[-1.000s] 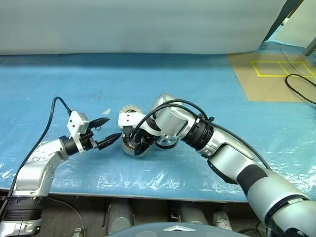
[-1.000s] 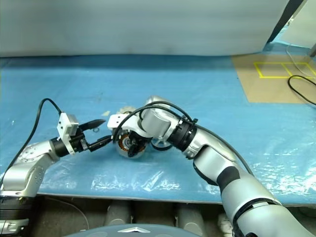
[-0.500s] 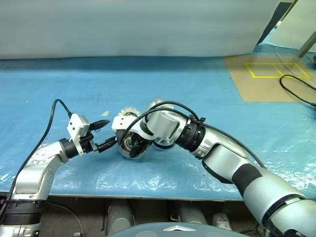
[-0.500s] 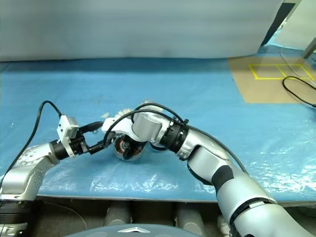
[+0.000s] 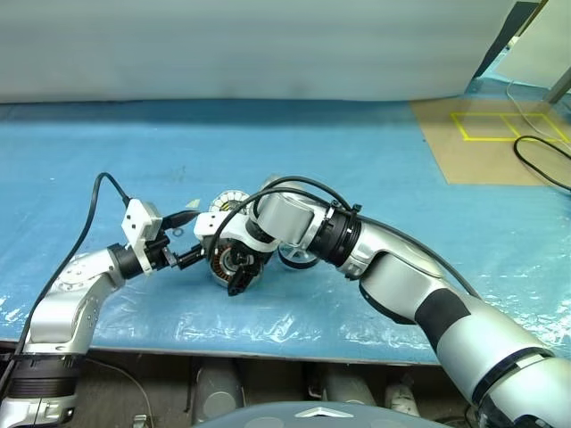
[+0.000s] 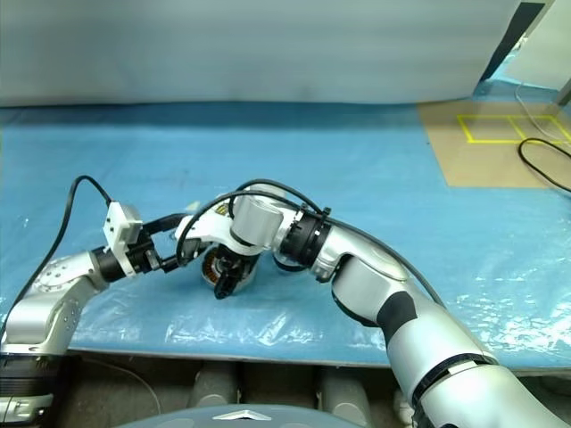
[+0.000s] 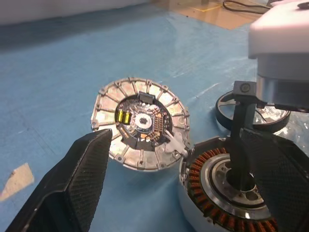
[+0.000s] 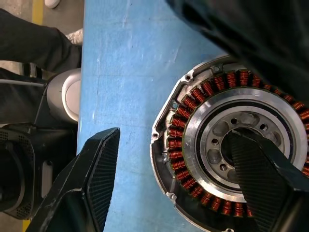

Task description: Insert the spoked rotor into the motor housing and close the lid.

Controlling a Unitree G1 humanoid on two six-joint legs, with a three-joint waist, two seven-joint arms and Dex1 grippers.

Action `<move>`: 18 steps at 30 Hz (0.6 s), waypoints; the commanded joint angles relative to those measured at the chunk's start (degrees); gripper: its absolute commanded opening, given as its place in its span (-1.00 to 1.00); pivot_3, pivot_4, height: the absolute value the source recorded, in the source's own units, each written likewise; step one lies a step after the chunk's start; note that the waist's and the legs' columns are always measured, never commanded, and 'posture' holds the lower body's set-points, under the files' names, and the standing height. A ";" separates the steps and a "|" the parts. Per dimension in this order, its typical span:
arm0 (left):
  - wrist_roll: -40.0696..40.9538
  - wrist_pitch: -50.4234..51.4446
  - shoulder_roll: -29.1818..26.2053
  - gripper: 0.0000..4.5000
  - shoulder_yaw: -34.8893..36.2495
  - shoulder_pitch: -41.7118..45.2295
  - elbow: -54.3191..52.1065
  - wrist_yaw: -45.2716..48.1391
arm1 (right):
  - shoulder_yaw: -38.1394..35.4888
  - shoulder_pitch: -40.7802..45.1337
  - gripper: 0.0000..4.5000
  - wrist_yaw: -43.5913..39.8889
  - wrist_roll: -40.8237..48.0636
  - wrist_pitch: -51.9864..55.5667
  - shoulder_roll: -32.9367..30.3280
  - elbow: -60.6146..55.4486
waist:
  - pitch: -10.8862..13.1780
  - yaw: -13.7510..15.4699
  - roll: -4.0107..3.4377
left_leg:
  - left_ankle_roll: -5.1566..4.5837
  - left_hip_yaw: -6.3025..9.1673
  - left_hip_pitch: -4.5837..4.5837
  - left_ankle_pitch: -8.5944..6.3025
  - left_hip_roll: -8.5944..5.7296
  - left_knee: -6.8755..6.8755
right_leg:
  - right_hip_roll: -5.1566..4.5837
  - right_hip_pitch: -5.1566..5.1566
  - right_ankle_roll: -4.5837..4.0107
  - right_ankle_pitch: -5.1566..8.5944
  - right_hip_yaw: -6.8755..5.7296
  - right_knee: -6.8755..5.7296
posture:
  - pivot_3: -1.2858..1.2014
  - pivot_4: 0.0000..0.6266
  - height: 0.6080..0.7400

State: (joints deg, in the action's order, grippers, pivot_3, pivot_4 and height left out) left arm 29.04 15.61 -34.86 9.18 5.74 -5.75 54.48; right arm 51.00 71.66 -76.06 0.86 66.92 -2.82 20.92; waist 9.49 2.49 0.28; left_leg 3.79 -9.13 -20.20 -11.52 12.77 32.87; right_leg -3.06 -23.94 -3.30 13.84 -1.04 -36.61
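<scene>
The motor housing, a silvery cup ringed with copper windings, lies near the table's front edge. My right gripper points down at it, open: one finger stands over the housing's centre hole, the other over the blue sheet beside the rim. Nothing is held. The lid lies flat behind the housing, joined to it, white-silver segments up. The spoked rotor rests on the table to the right of the housing, largely covered by my right arm. My left gripper hovers level, open and empty, just left of the housing.
A crinkled blue plastic sheet covers the table. Its front edge runs close below the housing. At the far right is a brown floor patch with yellow tape and a black cable.
My right gripper's fingers have spread wider over the housing, and the right forearm has swung a little left. The left gripper has stayed in place, open.
</scene>
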 commanded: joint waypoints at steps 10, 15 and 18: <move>-0.92 -2.29 0.32 1.00 -0.30 3.09 2.60 0.73 | -5.98 9.87 0.65 0.18 7.08 2.35 -2.02 -6.60 | 0.00 -0.06 0.04 | 0.23 0.15 -0.21 -0.13 0.04 -0.11 | 0.08 -0.16 0.21 -0.12 -0.16 0.01 | 0.03 -0.52 1.00; -0.40 -1.48 0.47 1.00 -0.29 1.64 -0.09 0.50 | -10.55 6.96 0.65 0.99 6.57 -8.10 -10.96 -9.90 | 0.01 0.65 0.08 | 0.23 0.22 -0.30 -0.13 0.02 0.02 | 0.03 -0.13 0.21 -0.11 -0.22 -0.01 | 0.03 -0.52 1.00; 1.25 0.23 -0.10 1.00 0.38 -0.94 -3.71 0.67 | -17.50 1.01 0.65 0.71 10.63 -8.16 -17.62 -14.89 | -0.05 1.27 0.28 | 0.23 0.26 -0.42 -0.13 -0.04 0.16 | -0.01 -0.12 0.23 -0.13 -0.22 0.01 | 0.03 -0.52 1.00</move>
State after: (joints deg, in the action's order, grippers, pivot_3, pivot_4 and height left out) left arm 28.61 15.19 -34.35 8.60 5.34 -5.80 54.74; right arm 37.48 74.81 -75.16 9.44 60.03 -18.75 9.73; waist 9.45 3.75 0.56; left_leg 4.02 -8.86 -20.62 -11.65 12.74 33.03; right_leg -3.07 -24.05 -3.07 13.70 -1.25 -36.61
